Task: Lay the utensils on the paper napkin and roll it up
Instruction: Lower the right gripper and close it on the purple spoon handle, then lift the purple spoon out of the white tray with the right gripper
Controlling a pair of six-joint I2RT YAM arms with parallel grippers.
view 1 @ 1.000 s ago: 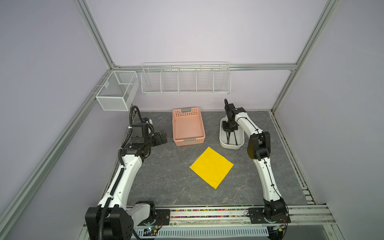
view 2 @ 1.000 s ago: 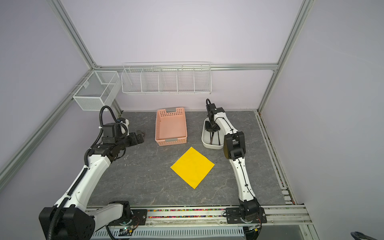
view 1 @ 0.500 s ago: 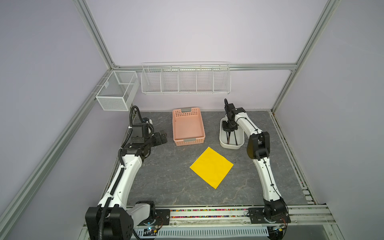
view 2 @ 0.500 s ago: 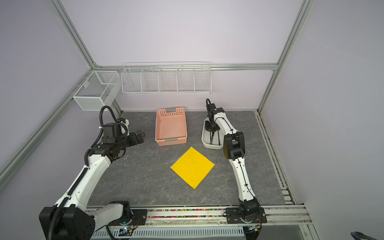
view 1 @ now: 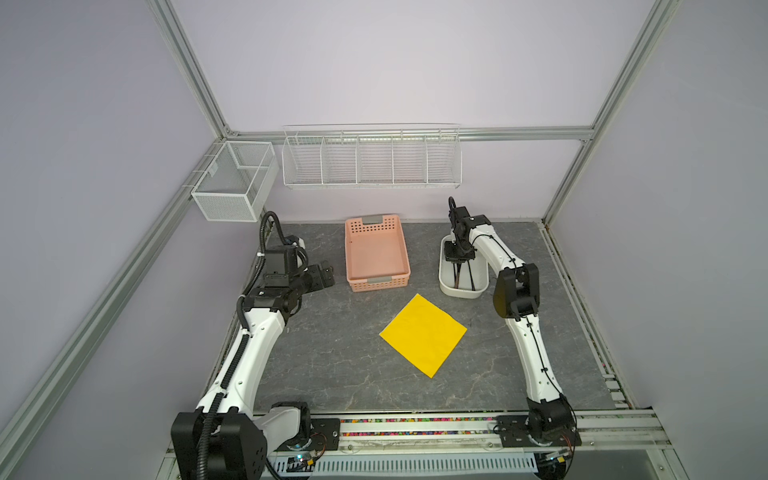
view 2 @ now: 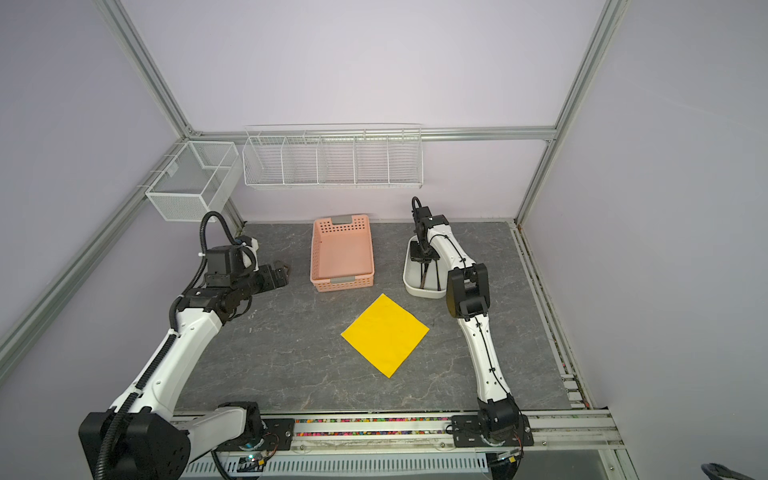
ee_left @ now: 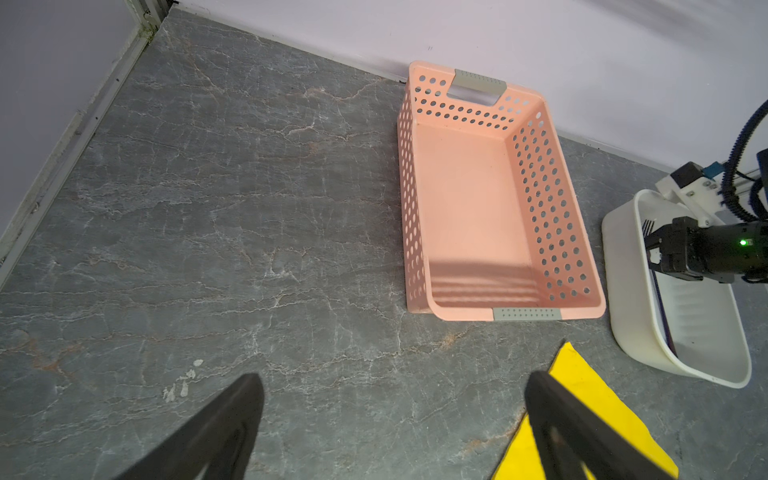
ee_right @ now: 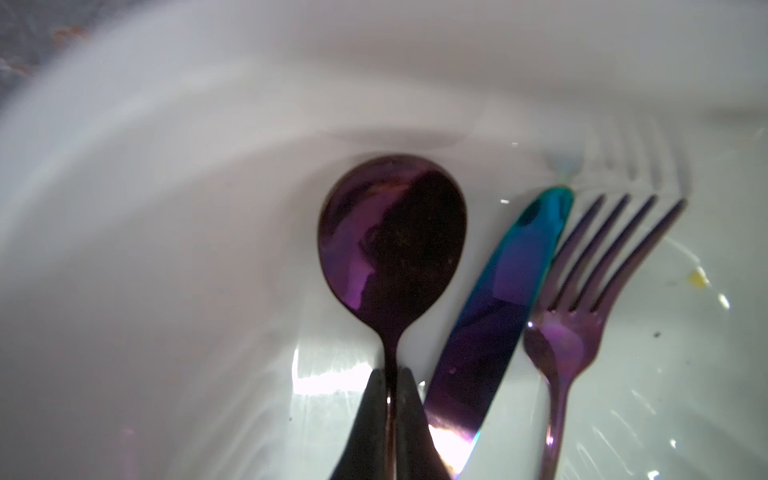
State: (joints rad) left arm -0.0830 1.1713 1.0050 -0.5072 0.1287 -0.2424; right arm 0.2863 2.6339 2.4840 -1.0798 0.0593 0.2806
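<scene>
Though tiny overhead, spoon [ee_right: 392, 249] in tool [ee_right: 390, 376]

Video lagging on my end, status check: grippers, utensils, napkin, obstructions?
Right gripper shut on spoon neck, inside white tub. Left gripper open, empty, beside pink basket. Knife, fork lying in tub; napkin flat, bare. Nothing between tub and napkin.

Two white arms [view 1: 257, 345] with black joints [view 1: 515, 291], black corrugated cable [view 1: 262, 241], black tapered jaws, green indicator light [ee_left: 743, 242]
</scene>
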